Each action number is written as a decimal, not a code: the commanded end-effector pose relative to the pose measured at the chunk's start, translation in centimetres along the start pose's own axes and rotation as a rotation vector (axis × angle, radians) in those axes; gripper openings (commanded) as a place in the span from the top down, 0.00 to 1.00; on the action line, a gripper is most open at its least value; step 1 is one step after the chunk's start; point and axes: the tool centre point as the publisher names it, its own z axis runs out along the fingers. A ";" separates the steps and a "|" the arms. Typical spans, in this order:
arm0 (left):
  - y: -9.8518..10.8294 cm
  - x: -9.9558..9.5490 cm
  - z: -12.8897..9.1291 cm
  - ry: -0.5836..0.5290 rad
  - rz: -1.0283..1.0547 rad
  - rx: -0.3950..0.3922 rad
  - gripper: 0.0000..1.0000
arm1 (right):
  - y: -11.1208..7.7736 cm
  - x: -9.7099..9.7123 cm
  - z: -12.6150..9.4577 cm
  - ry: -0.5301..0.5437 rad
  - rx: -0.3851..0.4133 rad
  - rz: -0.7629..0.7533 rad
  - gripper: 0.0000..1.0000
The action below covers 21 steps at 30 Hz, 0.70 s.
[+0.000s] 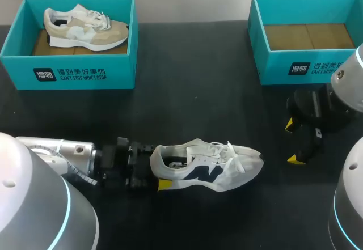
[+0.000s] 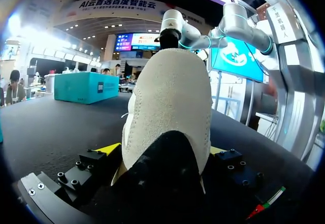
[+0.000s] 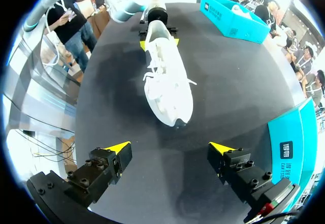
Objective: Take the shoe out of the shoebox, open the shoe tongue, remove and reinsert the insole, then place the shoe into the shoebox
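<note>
A white shoe [image 1: 207, 165] with a dark side logo stands on the black table, toe pointing right. My left gripper [image 1: 160, 168] is at its heel, open, with the heel [image 2: 170, 107] between the yellow-tipped fingers [image 2: 110, 149]. The right wrist view shows the shoe [image 3: 165, 82] ahead of my right gripper [image 3: 170, 148], with the left gripper [image 3: 157, 31] behind it. My right gripper [image 1: 292, 142] hangs open and holds nothing, to the right of the toe. Behind it is a teal shoebox [image 1: 306, 66] with only a brown cardboard floor inside.
A second teal shoebox [image 1: 68, 74] at the back left holds a beige and white shoe [image 1: 85, 26]. The right box [image 3: 292, 137] lies beside my right gripper. My right arm [image 2: 203, 36] rises beyond the white shoe's toe.
</note>
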 end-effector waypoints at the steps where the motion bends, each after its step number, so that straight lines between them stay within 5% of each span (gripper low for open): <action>1: 0.2 -0.2 1.2 0.004 0.001 -0.005 0.00 | 0.0 0.1 0.1 -0.003 0.002 0.001 0.00; 12: 0.5 0.0 1.3 -0.019 0.008 -0.028 0.04 | 0.0 0.1 0.1 -0.003 0.002 0.001 0.00; 13: 0.5 0.0 1.3 -0.025 0.008 -0.031 0.50 | 0.0 0.1 0.1 -0.003 0.002 0.001 0.00; 15: 0.6 -0.1 1.1 -0.026 0.010 -0.032 1.00 | 0.0 0.1 0.1 -0.003 0.002 0.001 0.00; 21: 0.3 -0.7 0.0 -0.014 0.025 -0.041 1.00 | 0.0 0.1 0.1 -0.003 0.002 0.001 0.00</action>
